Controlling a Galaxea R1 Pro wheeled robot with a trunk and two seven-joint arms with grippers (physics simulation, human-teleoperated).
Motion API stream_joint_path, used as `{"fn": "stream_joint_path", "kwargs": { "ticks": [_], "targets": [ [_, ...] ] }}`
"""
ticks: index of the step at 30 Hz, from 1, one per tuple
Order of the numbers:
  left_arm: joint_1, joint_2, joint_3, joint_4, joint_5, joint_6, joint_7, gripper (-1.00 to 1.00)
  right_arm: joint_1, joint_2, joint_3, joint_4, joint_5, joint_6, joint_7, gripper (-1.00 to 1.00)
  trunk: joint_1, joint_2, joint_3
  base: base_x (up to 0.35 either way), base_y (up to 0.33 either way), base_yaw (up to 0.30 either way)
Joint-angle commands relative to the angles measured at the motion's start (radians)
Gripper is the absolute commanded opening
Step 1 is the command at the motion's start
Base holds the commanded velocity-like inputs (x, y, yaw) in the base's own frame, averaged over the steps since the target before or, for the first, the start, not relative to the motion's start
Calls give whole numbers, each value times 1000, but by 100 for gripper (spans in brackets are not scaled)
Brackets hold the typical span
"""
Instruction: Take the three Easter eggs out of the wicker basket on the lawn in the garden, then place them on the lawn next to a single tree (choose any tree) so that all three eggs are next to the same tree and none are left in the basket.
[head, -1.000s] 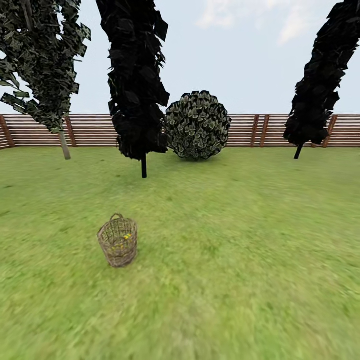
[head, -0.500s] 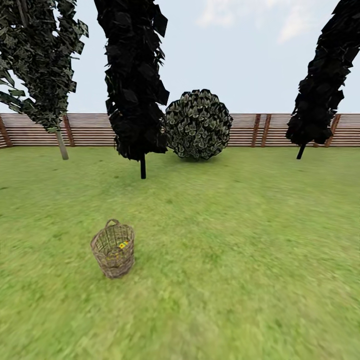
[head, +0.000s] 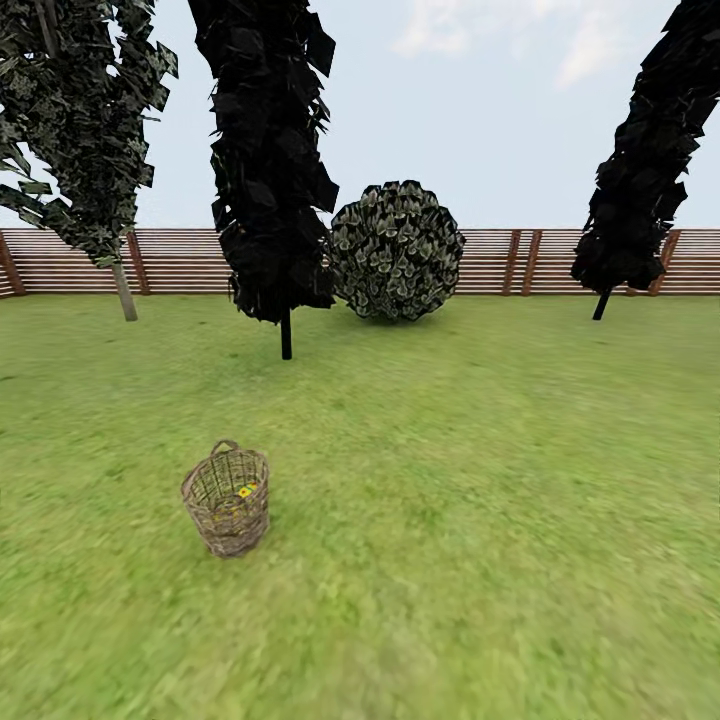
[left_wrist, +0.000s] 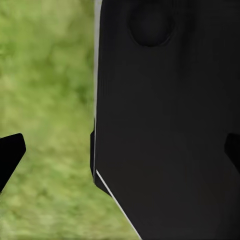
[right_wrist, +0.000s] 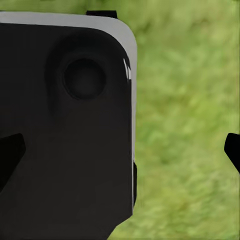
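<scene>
Since a second ago the view has crept closer; nothing on the lawn (head: 480, 520) has shifted. Wicker basket (head: 226, 500) stands left of centre, yellow eggs (head: 243, 491) inside. Both grippers' fingertips sit wide apart, empty.

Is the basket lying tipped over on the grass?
No, in the head view the wicker basket stands upright on the lawn, its open mouth facing up with a bit of yellow showing inside.
</scene>
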Motion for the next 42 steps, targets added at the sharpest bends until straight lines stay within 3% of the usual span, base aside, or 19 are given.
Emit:
{"fn": "stream_joint_path", "kwargs": {
  "ticks": [1,7,21,26,27,28,29,30,31,32,33,34,35,37,38,39,40,41,42],
  "targets": [
    [1,2,0,-6,9,0,0,100,-2,1,0,1,-2,-3,-1,100,0,0,-1,0,0,50],
    [1,20,3,-39,12,-2,0,100,-2,1,1,-29,0,-2,-6,100,0,0,-7,246,0,147],
    [1,23,3,-54,13,-1,0,100,-2,-3,-1,-41,-4,-3,-10,100,0,0,-20,337,0,148],
    [1,22,5,-95,37,5,2,100,-2,26,10,-41,12,-1,-4,100,0,0,-24,338,0,4],
    [1,22,6,-126,62,9,-3,100,-2,43,12,-38,18,1,-2,100,0,0,-24,338,0,1],
    [1,22,16,-192,128,22,-15,100,-2,71,30,-33,47,3,-2,100,0,0,-24,338,0,0],
    [1,23,27,-286,221,63,-21,100,-2,86,79,-30,113,2,-2,100,0,0,-24,339,0,0],
    [0,27,31,-374,282,114,-23,100,-2,91,117,-31,163,1,-4,100,0,0,-24,339,0,0],
    [-1,45,36,-538,360,234,-24,100,-2,92,151,-35,216,1,-4,100,0,0,-24,333,-61,0],
    [-3,73,39,-665,401,353,-24,100,-2,86,158,-48,228,4,-3,100,0,0,-24,328,-104,0],
    [-7,119,50,-823,448,507,-24,100,-2,72,160,-81,226,8,-2,100,0,0,-24,323,-141,0],
    [-18,162,79,-942,497,607,-25,100,-2,60,159,-138,202,11,-1,100,0,0,-24,321,-161,0],
    [-43,193,120,-1014,547,658,-23,100,-2,46,157,-232,156,32,-1,100,0,0,-24,320,-164,0],
    [-89,227,185,-1063,592,690,-21,100,-2,27,154,-403,73,132,1,100,0,0,-24,320,-157,0],
    [-116,247,220,-1080,605,701,-20,100,-2,10,154,-562,13,261,11,100,0,0,-24,320,-145,0],
    [-128,259,235,-1086,609,705,-20,100,-2,1,155,-690,-17,364,18,100,0,0,-24,321,-142,0],
    [-135,273,244,-1090,610,708,-21,100,-2,-3,155,-825,-36,474,21,100,0,0,-24,321,-139,0],
    [-143,303,253,-1092,603,711,-22,100,-3,-9,154,-1107,-57,698,23,100,0,0,-24,324,-116,0],
    [-145,312,254,-1090,599,712,-21,100,-4,-10,153,-1238,-63,797,23,100,0,0,-24,328,-79,0]
  ]
}}
